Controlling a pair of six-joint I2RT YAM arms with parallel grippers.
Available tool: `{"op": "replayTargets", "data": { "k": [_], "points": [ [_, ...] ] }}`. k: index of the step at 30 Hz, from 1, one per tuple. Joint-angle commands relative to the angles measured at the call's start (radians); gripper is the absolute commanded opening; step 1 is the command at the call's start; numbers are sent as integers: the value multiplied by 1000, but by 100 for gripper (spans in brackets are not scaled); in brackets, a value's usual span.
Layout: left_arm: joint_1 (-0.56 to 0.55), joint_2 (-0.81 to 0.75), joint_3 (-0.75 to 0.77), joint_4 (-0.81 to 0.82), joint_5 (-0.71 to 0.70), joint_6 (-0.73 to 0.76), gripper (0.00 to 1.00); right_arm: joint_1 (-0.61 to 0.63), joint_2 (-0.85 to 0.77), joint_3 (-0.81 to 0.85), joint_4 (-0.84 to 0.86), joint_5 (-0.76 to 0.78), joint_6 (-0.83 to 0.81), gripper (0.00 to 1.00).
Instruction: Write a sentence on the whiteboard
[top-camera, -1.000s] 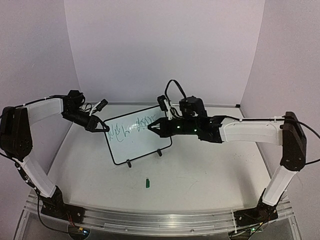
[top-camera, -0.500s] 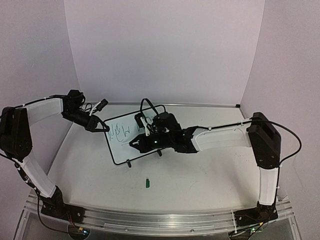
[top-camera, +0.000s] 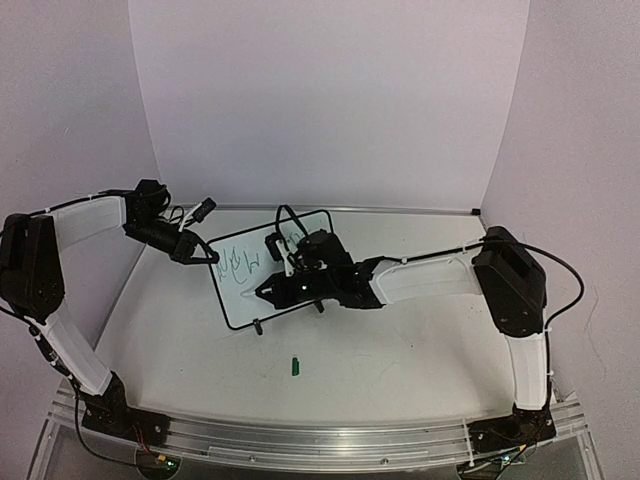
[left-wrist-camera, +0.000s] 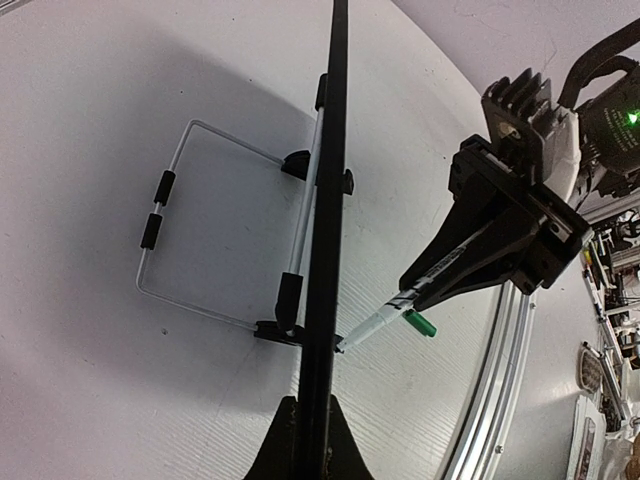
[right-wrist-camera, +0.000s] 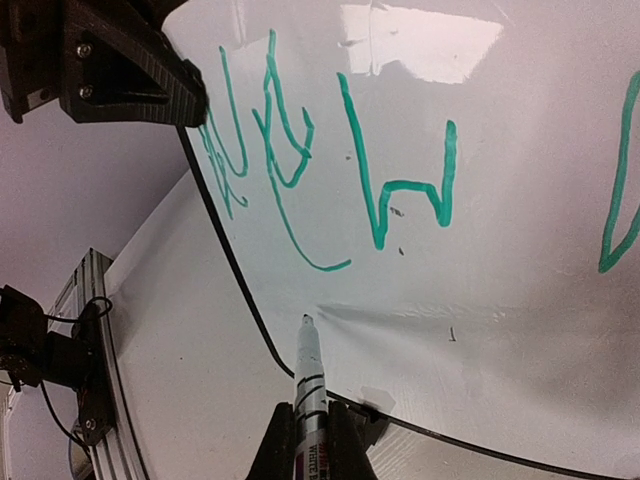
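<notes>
The whiteboard (top-camera: 238, 298) stands tilted on the table, its black frame edge-on in the left wrist view (left-wrist-camera: 331, 200). My left gripper (top-camera: 207, 256) is shut on the board's left edge (left-wrist-camera: 305, 440). The sentence (top-camera: 238, 263) is green scrawl across the upper part of the board (right-wrist-camera: 390, 190). My right gripper (top-camera: 268, 291) is shut on a white marker (right-wrist-camera: 308, 370), also seen from the side (left-wrist-camera: 385, 315). The marker's tip rests at the board's lower left corner, below the scrawl.
A green marker cap (top-camera: 295, 366) lies on the table in front of the board. A wire stand (left-wrist-camera: 200, 230) props the board from behind. The aluminium rail (top-camera: 300, 435) runs along the near edge, with white walls behind and at both sides.
My right arm has swung left and down across the board, from the right end of the upper line to the lower left corner. The left arm and board have not moved.
</notes>
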Motion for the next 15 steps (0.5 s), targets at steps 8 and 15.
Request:
{"op": "replayTargets", "data": {
  "k": [8, 15],
  "points": [
    [5, -16, 14, 21, -123, 0, 0, 8, 75, 98, 3, 4, 17, 0],
    [6, -17, 14, 20, -124, 0, 0, 9, 96, 104, -21, -14, 10, 0]
  ]
}}
